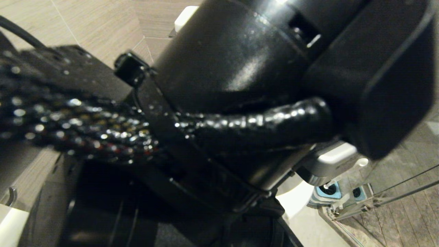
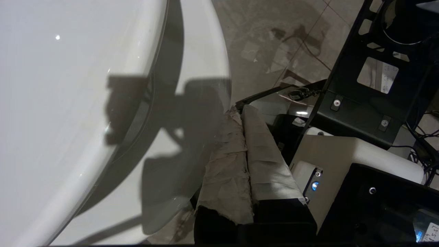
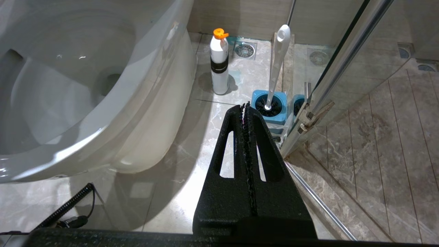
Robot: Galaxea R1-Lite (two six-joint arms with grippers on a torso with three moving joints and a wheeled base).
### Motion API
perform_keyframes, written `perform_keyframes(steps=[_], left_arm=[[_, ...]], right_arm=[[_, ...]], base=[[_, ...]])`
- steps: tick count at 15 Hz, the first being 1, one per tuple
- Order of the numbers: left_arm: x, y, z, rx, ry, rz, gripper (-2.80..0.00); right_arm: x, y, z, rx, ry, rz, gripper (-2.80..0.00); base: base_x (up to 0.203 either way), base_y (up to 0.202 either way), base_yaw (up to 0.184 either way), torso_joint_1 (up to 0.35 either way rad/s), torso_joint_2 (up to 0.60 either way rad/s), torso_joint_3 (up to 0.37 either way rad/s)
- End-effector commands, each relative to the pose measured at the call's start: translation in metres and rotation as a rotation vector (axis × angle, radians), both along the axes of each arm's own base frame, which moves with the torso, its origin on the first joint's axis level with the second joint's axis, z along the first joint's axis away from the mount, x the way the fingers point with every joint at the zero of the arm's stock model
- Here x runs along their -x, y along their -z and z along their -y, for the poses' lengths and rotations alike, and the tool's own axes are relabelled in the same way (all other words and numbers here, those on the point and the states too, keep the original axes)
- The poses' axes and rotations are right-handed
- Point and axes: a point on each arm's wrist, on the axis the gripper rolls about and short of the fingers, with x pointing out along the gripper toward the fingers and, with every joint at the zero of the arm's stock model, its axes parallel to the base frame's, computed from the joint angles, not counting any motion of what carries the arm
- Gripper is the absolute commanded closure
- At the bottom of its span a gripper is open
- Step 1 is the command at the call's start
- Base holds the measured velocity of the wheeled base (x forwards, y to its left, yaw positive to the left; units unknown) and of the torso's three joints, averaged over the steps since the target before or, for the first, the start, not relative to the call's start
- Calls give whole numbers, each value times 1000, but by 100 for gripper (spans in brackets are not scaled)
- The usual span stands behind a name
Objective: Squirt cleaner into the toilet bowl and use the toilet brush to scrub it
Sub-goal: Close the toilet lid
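Observation:
The toilet bowl (image 3: 68, 85) is open, white and glossy, at one side of the right wrist view. Beside it on the floor stands a white cleaner bottle (image 3: 219, 65) with an orange cap. The toilet brush (image 3: 278, 65) stands upright, its white handle rising from a blue holder (image 3: 269, 109). My right gripper (image 3: 244, 105) hangs shut and empty above the floor, short of the holder. My left gripper (image 2: 239, 110), its fingers wrapped in grey tape, is shut on nothing, close beside the toilet's curved white outer wall (image 2: 68, 103).
A black arm (image 1: 240, 85) and its cable sleeve fill most of the head view. A glass shower door with a metal frame (image 3: 329, 79) stands right beside the brush holder (image 1: 328, 189). My own black base frame (image 2: 360, 113) is near the left gripper.

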Motion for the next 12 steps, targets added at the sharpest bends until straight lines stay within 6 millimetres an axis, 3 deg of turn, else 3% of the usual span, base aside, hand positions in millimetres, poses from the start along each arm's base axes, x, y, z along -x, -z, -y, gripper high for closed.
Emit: perform_keyframes(steps=[1, 12], left_arm=[[1, 1, -1, -7, 2, -3, 0], [6, -24, -19, 87, -21, 32, 0]], right_arm=[[0, 0, 0, 0, 0, 0, 0], [0, 0, 0, 0, 0, 0, 0]], base=[[0, 0, 0, 0, 0, 0], [0, 0, 0, 0, 0, 0]])
